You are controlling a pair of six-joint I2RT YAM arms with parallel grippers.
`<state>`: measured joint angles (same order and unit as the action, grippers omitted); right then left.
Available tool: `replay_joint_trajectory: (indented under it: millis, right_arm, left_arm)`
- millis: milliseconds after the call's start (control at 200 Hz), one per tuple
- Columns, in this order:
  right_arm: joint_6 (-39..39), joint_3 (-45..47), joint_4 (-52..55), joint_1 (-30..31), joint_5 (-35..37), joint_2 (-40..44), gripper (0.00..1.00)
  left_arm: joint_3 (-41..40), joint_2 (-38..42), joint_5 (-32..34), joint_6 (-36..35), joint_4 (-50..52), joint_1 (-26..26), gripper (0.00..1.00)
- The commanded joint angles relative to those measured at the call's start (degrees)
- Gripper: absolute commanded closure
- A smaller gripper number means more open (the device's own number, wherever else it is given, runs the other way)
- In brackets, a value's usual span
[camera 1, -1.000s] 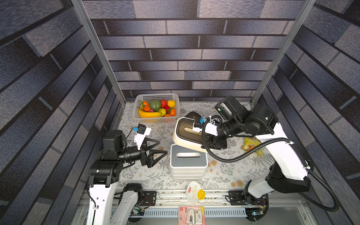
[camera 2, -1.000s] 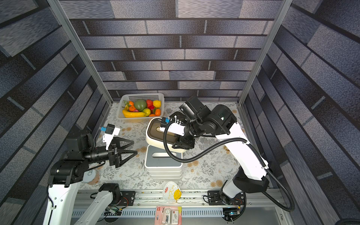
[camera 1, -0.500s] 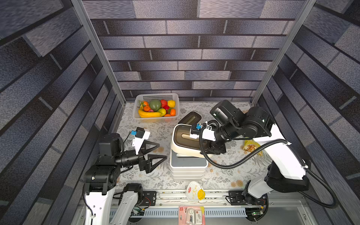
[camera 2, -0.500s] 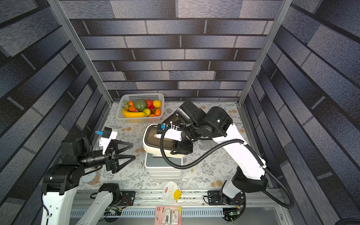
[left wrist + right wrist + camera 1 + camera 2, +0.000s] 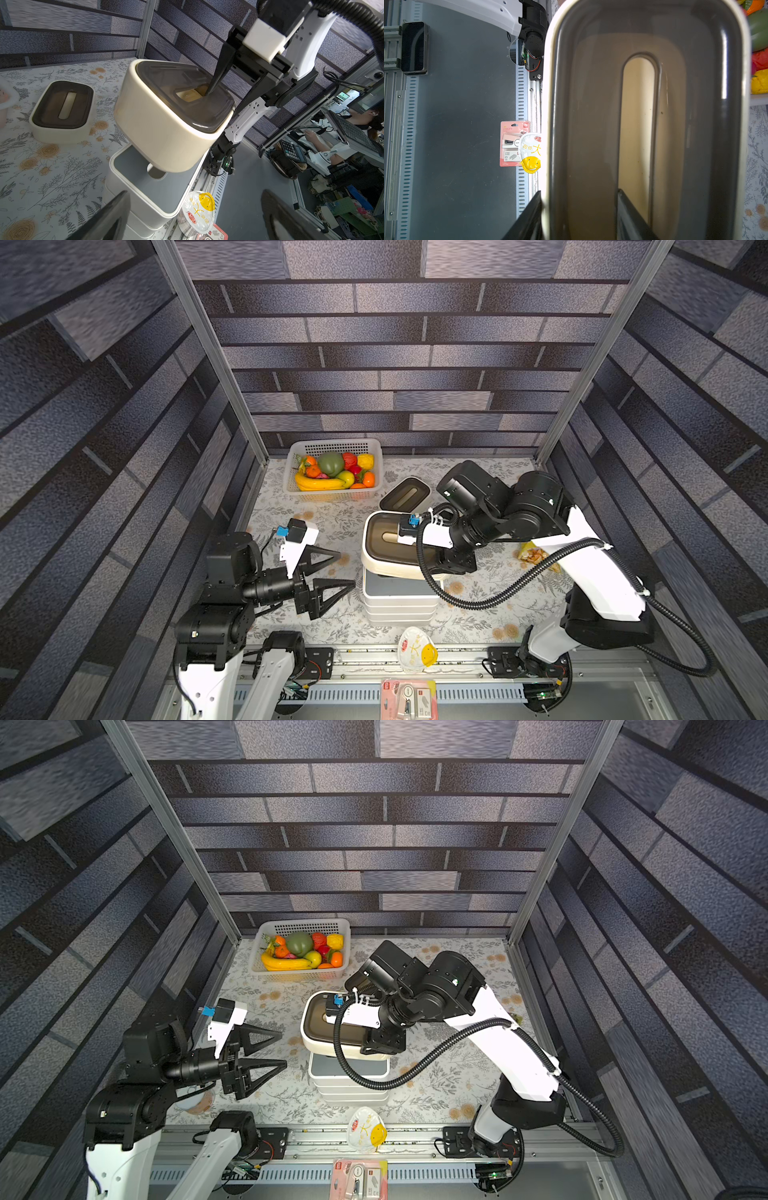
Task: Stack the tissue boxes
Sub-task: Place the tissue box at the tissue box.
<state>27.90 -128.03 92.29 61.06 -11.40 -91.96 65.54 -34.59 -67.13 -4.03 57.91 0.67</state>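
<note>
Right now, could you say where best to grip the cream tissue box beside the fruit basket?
From above: one jaw in the lid slot, the other outside a long wall. The cream tissue box lies flat, slot upward, seemingly too wide to span.

White perforated plastic basket (image 5: pixel 332 445) holding mixed coloured fruit (image 5: pixel 331 462) stands at the far edge of the floral-printed tablecloth (image 5: pixel 478 614); well apart from it lie a crumpled yellow snack packet (image 5: pixel 532 554), a round white-and-yellow foil-lidded cup (image 5: pixel 417 650) and, farthest from it, a pink carded stapler pack (image 5: pixel 409 699).
</note>
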Motion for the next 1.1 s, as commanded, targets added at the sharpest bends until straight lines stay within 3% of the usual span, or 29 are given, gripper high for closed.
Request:
replay_joint_trajectory:
  millis: [0, 1092]
  right_arm:
    - [-0.4, -0.4, 0.8, 0.9, 0.5, 0.2, 0.56]
    - [-0.6, 5.6, -0.3, 3.4, 0.7, 1.7, 0.56]
  left_arm:
    - [-0.6, 0.5, -1.1, 1.0, 0.4, 0.1, 0.0]
    - [-0.9, -1.0, -1.3, -0.8, 3.4, 0.6, 0.0]
